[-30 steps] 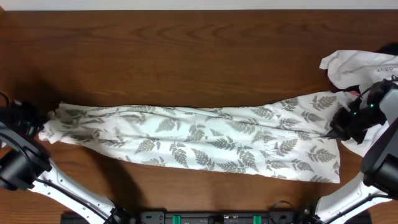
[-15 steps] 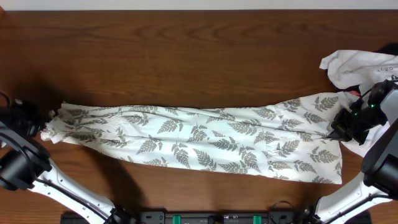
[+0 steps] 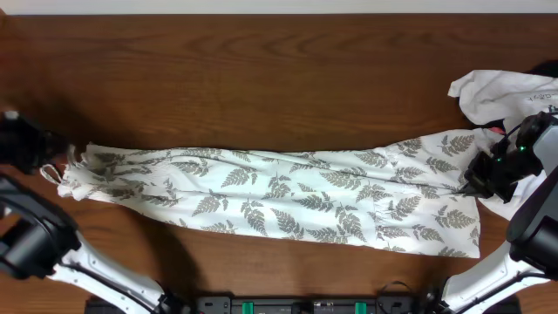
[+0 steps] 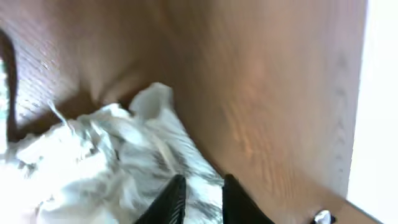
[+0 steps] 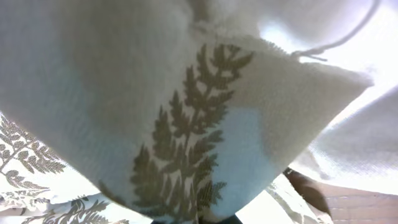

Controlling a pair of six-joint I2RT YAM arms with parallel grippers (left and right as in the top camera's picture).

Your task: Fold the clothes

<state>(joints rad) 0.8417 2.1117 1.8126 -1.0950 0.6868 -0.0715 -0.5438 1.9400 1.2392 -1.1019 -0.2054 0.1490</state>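
A long white garment with a grey fern print (image 3: 279,196) lies stretched across the wooden table from left to right. My left gripper (image 3: 54,150) sits just off its bunched left end, jaws slightly apart and empty. In the left wrist view the fingers (image 4: 202,182) hover over the crumpled end (image 4: 112,155). My right gripper (image 3: 472,183) is shut on the garment's right edge. In the right wrist view the fern cloth (image 5: 186,124) fills the frame and hides most of the fingers (image 5: 205,219).
A crumpled white garment (image 3: 501,92) lies at the back right, next to my right arm, with a dark item (image 3: 545,68) at the table's right edge. The bare wood of the table (image 3: 261,78) runs along the far side.
My left gripper has let go of the garment's left end and moved back and left, away from it. The end has settled on the table. The right gripper has stayed still.
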